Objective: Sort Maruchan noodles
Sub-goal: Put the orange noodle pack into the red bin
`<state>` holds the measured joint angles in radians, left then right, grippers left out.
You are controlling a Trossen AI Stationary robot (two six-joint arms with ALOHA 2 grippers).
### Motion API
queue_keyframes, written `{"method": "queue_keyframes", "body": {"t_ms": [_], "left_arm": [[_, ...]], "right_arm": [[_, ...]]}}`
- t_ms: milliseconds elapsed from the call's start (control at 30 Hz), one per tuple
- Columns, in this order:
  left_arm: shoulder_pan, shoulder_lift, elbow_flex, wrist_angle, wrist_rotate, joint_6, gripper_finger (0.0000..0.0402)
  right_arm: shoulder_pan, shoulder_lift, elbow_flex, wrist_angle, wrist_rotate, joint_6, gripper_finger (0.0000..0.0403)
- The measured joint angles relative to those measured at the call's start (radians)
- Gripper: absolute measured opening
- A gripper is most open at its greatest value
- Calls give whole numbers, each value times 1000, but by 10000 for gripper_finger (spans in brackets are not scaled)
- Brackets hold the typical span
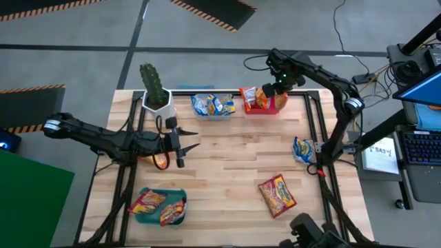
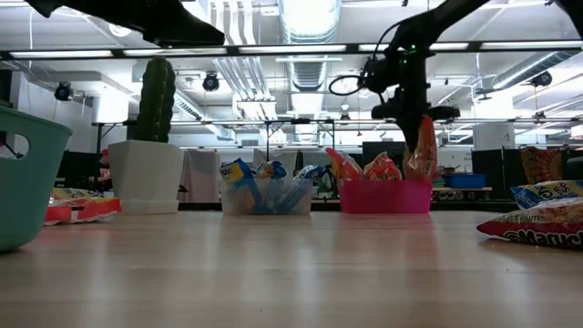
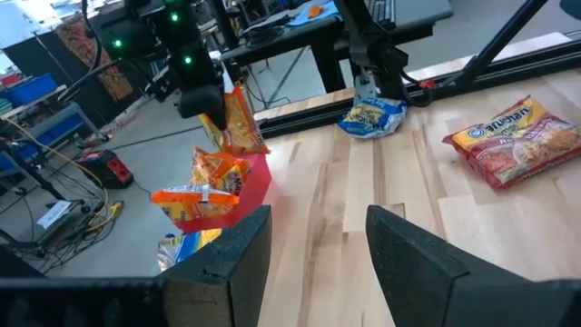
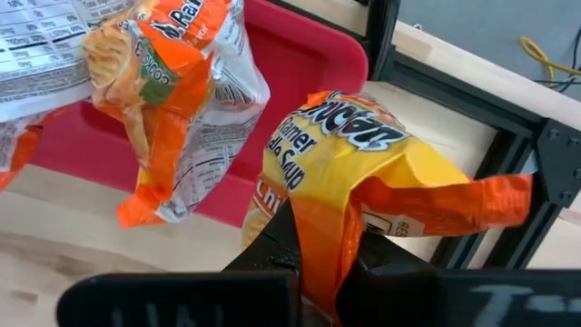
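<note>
1. The right gripper (image 1: 278,88) hangs over the red bin (image 1: 260,106) at the far edge of the surface (image 1: 234,151), pinched tight on one end of an orange-yellow packet (image 4: 354,182). The packet dangles upright, its lower end at the bin's right-hand end, seemingly at the rim.

2. From here the step looks like a drop into that bin. Two orange packets (image 4: 163,109) already stand crammed in it, so I would aim for the free end rather than on top of them.

3. Doing it well, I think, means lowering until the packet's bottom edge is inside the wall, then letting go; released higher, a light, crinkly packet could tip over the rim and off the far edge.

4. The left gripper (image 1: 185,143) waits near the middle left of the surface, fingers apart and holding nothing, just beside the cactus pot (image 1: 157,103).

5. Still loose on the surface: a blue-white packet (image 1: 303,149) by the right edge and a red-yellow packet (image 1: 277,194) nearer the front. The clear bin (image 1: 211,110) holds blue ones, the teal bin (image 1: 160,207) red-yellow ones.
</note>
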<state>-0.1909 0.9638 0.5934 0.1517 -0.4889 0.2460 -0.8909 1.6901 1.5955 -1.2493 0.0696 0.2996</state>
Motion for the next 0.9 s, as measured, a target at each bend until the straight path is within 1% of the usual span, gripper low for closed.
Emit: {"method": "queue_keyframes", "body": {"t_ms": [133, 333, 433, 900], "left_arm": [[0, 0, 0, 0, 0, 0, 165], [0, 0, 0, 0, 0, 0, 165], [0, 0, 0, 0, 0, -1, 165], [0, 0, 0, -4, 0, -4, 165]], "right_arm": [[0, 7, 21, -9, 0, 1, 13], [0, 7, 137, -16, 3, 19, 13], [0, 10, 166, -10, 9, 25, 13], [0, 116, 111, -10, 9, 30, 13]]}}
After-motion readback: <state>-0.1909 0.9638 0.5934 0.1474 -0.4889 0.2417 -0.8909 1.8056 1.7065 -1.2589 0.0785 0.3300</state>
